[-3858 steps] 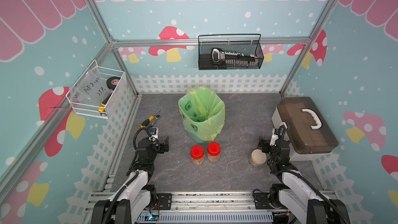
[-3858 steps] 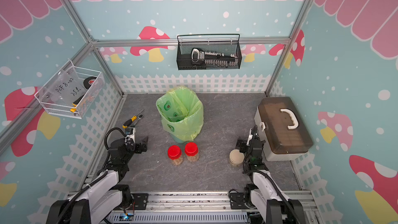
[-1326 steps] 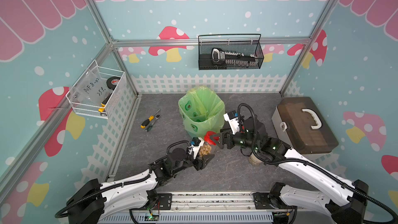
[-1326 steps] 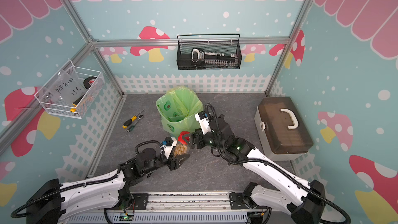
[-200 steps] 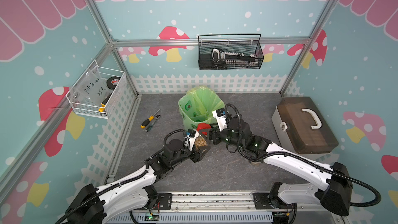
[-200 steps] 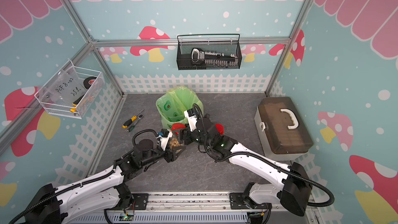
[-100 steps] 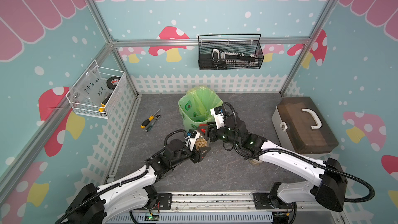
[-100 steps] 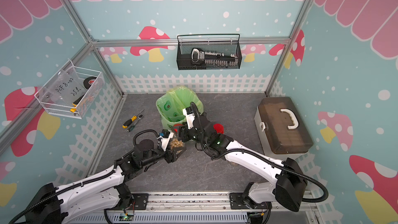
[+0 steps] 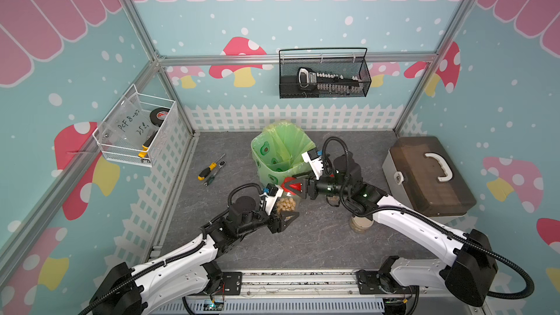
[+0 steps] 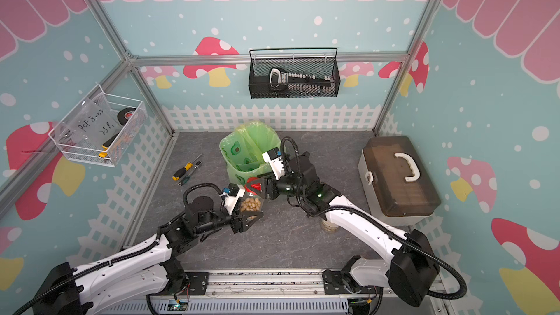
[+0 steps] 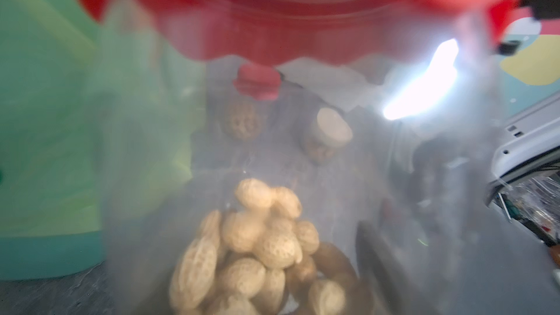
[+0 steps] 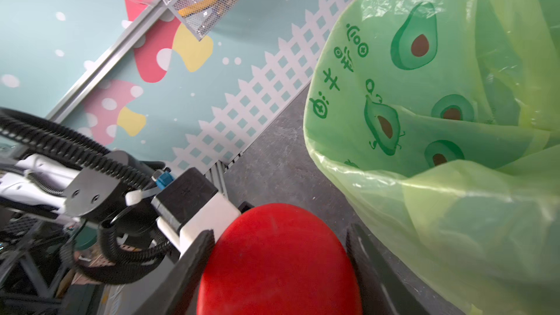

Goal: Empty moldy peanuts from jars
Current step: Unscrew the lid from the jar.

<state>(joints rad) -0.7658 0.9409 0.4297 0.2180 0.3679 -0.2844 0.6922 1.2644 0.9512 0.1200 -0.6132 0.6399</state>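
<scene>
Green-lined bin (image 9: pixel 267 159) stands just behind gripped jar (image 9: pixel 285 205).

We're looking at a robot test cell, folks, dressed up as a playroom: aluminium frame (image 9: pixel 157 62) holding printed mushroom wall panels (image 9: pixel 239 56), a grey slate-look floor (image 9: pixel 303 246), white robot arms (image 9: pixel 181 259) mounted on a front rail (image 9: pixel 297 278), and a black wire basket (image 9: pixel 288 71) of tools on the wall.

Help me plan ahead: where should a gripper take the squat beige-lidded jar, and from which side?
Probably the clear round wall of the squat jar, just under its flat lid, jaws level, from the robot's side: it stands upright, and that lid offers little to pinch.
</scene>
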